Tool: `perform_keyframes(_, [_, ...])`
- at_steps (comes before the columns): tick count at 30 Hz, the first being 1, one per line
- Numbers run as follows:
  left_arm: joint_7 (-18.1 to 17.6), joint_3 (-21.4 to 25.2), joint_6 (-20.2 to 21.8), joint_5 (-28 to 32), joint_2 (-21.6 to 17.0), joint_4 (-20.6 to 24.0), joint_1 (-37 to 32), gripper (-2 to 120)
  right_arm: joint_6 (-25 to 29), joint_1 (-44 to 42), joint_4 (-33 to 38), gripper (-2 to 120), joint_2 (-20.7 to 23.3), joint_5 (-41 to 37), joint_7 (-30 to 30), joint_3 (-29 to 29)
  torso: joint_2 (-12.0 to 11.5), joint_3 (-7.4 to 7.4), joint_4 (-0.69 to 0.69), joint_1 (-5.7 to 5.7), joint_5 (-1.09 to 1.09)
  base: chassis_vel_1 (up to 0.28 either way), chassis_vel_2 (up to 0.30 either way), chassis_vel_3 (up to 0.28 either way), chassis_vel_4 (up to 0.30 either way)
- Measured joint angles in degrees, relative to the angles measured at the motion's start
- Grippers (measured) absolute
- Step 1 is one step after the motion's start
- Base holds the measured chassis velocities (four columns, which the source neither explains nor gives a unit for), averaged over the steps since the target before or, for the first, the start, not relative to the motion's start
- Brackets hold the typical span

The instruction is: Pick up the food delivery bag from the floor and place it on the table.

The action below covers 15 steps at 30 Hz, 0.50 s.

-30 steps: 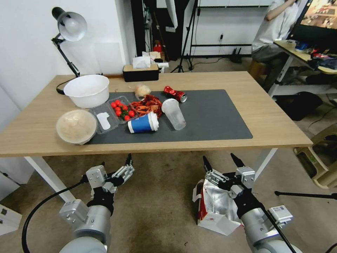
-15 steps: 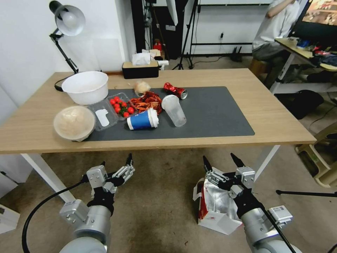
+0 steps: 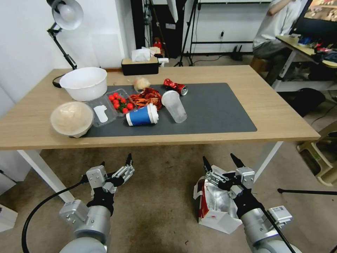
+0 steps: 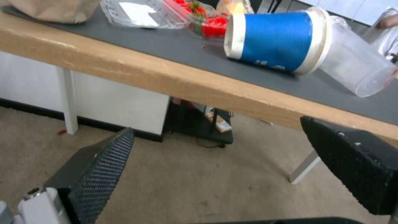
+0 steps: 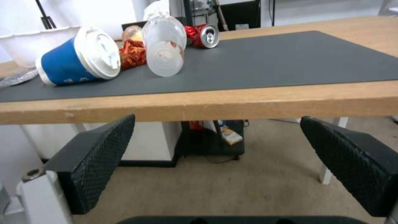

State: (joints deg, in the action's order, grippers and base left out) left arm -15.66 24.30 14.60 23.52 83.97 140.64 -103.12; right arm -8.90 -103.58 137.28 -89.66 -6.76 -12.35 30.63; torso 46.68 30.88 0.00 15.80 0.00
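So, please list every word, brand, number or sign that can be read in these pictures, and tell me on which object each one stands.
None can be read as text.
Blue cup: a row of small white print on its side, too blurred to read.
Food delivery bag: a small red logo on the white front, too small to read.
Crushed red can: printed wrap, no legible letters.
Right gripper wrist: a white label, unreadable.
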Motion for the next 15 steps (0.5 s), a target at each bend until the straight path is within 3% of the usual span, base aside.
perform_keyframes(15, [1.22,0.28,-0.12,-1.04,-0.02,-0.41,-0.3,100,0.08,0.91,-1.16,100,0.37,-0.45,0.1,0.27,-3.58,-2.1,0.0,-1.46,0.0,0.0,0.0,0.0,0.0])
